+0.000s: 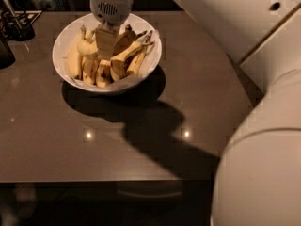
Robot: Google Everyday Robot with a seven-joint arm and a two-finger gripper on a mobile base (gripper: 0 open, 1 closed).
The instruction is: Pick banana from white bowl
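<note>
The white bowl point(63, 36) stands on the dark table at the back left and holds a pile of yellow bananas. My gripper point(106, 48) hangs straight down from the white wrist over the middle of the bowl, its tips in the pile. It looks shut on the banana point(88, 46), a strongly curved yellow one with a dark stem pointing up, pressed against the left side of the fingers point(106, 37). The other bananas lie around and under it, partly hidden by the gripper.
The brown table point(141, 140) stretches toward me with my arm's shadow across it. A dark utensil holder point(16, 25) stands at the far left back corner. My arm's large white links point(263, 164) fill the right side of the view.
</note>
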